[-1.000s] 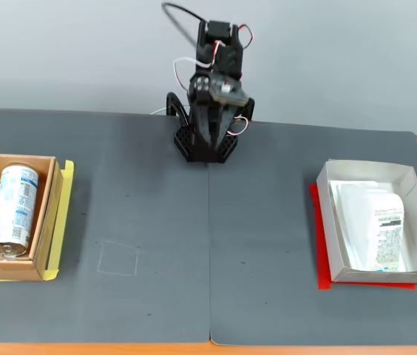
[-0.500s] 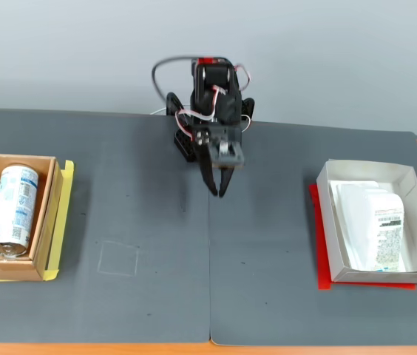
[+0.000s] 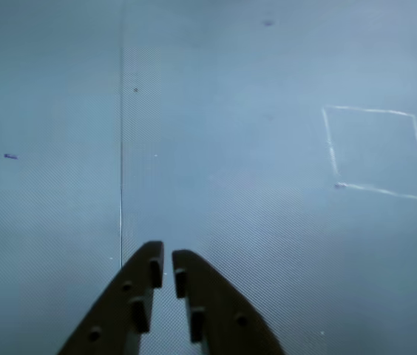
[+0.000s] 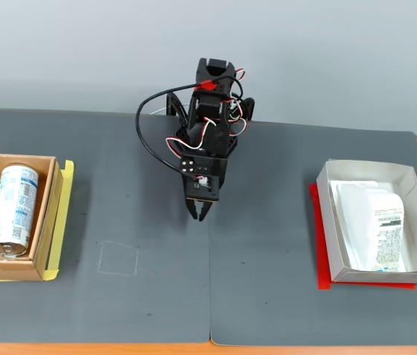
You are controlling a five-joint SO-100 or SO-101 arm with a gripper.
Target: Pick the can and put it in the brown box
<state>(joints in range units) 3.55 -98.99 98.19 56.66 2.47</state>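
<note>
at the left edge of the dark grey mat in the fixed view sits the shallow brown cardboard box, holding the slim white and light-blue can on its side. near the mat's middle the black two-finger gripper points down, jaws nearly together and empty, well apart from the faint chalk square.

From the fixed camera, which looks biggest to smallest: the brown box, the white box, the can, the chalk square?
1-2. White box and brown box: too alike to rank, and the brown one is cut off by the picture's edge.
3. Can.
4. Chalk square.
</note>
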